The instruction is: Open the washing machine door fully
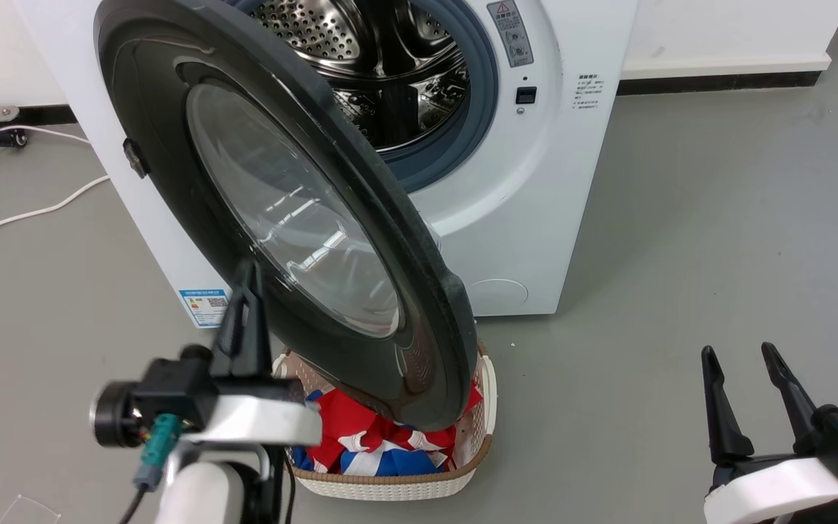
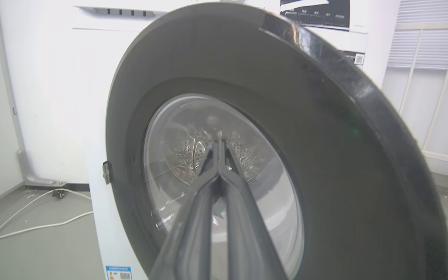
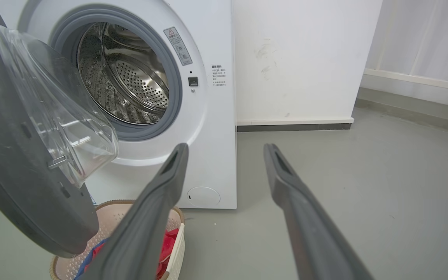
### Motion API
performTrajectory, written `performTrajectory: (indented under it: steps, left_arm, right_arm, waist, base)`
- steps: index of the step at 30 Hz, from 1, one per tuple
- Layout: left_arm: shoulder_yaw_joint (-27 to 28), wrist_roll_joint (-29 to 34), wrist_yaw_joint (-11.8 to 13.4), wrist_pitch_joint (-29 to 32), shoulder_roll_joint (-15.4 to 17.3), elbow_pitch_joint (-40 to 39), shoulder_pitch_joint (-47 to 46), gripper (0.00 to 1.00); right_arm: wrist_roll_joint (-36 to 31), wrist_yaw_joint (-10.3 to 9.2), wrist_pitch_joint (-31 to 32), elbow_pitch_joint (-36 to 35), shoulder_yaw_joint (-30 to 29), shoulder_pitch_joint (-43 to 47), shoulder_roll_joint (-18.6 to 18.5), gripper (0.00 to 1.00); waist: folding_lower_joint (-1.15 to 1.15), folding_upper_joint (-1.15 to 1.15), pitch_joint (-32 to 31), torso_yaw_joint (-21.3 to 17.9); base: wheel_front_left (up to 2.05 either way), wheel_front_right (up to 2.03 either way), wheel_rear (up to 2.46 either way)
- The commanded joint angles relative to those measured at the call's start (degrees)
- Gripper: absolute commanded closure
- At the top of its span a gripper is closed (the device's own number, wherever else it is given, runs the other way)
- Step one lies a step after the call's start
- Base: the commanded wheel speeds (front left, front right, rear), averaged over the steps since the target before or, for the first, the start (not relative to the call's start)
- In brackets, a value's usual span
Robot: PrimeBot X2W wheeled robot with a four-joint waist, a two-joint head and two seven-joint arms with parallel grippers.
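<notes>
The white washing machine (image 1: 535, 182) stands ahead with its steel drum (image 1: 382, 65) exposed. The washing machine door (image 1: 288, 211), black-rimmed with a clear glass bowl, hangs partly open, hinged on the left and swung out over the basket. My left gripper (image 1: 248, 273) is shut with nothing in it, its tips at the door's outer face by the lower left of the glass; I cannot tell if they touch. In the left wrist view that gripper (image 2: 219, 142) points at the glass of the door (image 2: 325, 155). My right gripper (image 1: 737, 351) is open, low on the right, well apart from the door (image 3: 10, 163).
A beige laundry basket (image 1: 488, 407) with red, white and blue clothes sits on the floor under the door's lower edge. White cables (image 1: 26, 215) trail over the grey floor left of the machine. Open floor lies to the right, up to a white wall (image 3: 305, 58).
</notes>
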Motion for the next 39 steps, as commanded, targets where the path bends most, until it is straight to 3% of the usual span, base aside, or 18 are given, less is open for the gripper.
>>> performTrajectory:
  steps: [1,11,18,22,32,39]
  left_arm:
    - [0.4,0.5,0.4,-0.1,0.3,-2.1,-1.3,1.00]
    - [-1.4,3.2,0.7,-0.1,0.2,-18.8,-7.1,1.00]
    - [-8.4,2.5,-0.9,2.0,0.0,-23.7,-8.5,1.00]
    - [-15.0,1.2,-2.3,4.8,-0.2,-24.4,-8.0,1.00]
    - [-29.7,-4.7,-4.5,14.8,-0.3,-16.3,-3.8,1.00]
    - [-34.8,-8.7,-2.7,17.8,-0.3,-4.2,-3.2,1.00]
  right_arm:
    - [-0.1,-0.01,-0.3,0.1,0.0,0.6,0.2,0.00]
    - [-0.4,-0.01,-0.1,0.0,-0.1,0.1,0.2,0.00]
    - [-0.4,-0.01,-0.1,0.2,0.0,-0.2,0.3,0.00]
    - [-0.2,-0.01,-0.3,0.4,0.0,-0.3,0.3,0.00]
    - [0.0,-0.01,-0.4,0.7,0.1,-1.1,0.0,0.00]
    - [0.3,-0.01,-0.7,1.3,0.7,-2.1,-0.4,0.00]
  waist:
    - [0.00,0.00,-0.1,0.1]
    - [0.00,0.00,0.1,0.3]
    - [0.00,0.00,0.2,0.2]
    - [0.00,0.00,0.5,0.1]
    - [0.00,0.00,1.5,0.2]
    - [0.00,0.00,2.5,-0.6]
  base:
    - [0.00,0.00,0.00]
    - [0.00,0.00,0.00]
    - [0.00,0.00,0.00]
    - [0.00,0.00,0.00]
    - [0.00,0.00,0.00]
    - [0.00,0.00,0.00]
